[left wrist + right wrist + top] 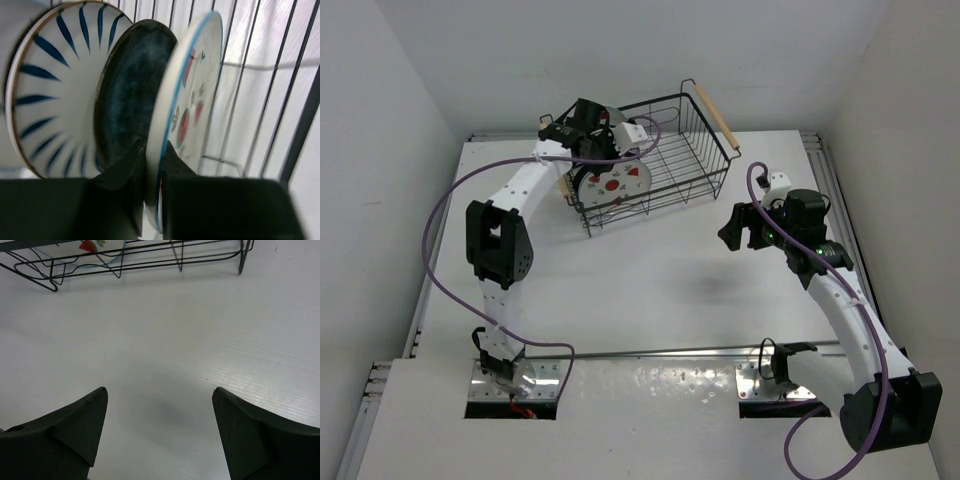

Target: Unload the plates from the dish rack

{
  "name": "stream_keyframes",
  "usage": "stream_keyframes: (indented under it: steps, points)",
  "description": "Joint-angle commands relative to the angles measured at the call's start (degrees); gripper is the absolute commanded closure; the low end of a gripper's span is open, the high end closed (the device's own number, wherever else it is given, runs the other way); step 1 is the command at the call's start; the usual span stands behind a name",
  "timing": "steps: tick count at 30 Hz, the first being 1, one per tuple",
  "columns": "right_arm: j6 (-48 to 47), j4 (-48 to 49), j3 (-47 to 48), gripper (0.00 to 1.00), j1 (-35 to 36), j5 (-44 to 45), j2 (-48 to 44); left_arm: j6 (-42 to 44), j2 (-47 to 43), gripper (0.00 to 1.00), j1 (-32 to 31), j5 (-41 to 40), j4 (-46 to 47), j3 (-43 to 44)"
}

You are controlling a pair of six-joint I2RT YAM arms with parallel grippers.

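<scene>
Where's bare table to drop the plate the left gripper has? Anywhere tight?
Free: the table in front of the dish rack, between the left arm and the open right gripper; also the rack's plateless right half. Crowded: the rack's left end, three plates standing close, left gripper shut on the fruit plate.

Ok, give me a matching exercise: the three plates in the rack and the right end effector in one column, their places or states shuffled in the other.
Column one:
1. fruit-patterned plate
2. dark blue plate
3. striped plate
4. right end effector

Column two:
A. open, above the table
B. middle of the three plates
C. rim pinched by the left end effector
D. end plate, not gripped

Pairs: 1-C, 2-B, 3-D, 4-A.
</scene>
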Motion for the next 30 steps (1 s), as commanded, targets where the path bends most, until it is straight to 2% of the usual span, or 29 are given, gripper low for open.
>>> stream_keyframes:
  steps: [1, 3, 8, 18, 30]
  points:
    - [0.29, 0.55, 0.09, 0.16, 0.46, 0.53, -0.79, -5.56, 1.25, 0.95, -0.97, 0.54, -2.26, -0.40]
    - [0.21, 0.73, 0.00, 0.16, 0.47, 0.53, -0.79, -6.08, 0.64, 1.00, -1.15, 0.72, -2.17, 0.47]
    - [0.12, 0.64, 0.00, 0.16, 0.55, 0.62, -0.87, -6.88, -0.68, 1.00, -1.24, -0.33, -1.12, 3.90]
    - [0.38, 1.08, 0.09, 0.16, 0.99, 0.62, -1.05, -0.55, -5.16, 1.00, -1.50, -2.62, 1.25, 3.99]
    - [0.82, 1.34, 0.18, 0.16, 2.13, 1.06, -0.87, 2.18, -10.62, 1.00, -1.59, -4.55, 6.61, 3.82]
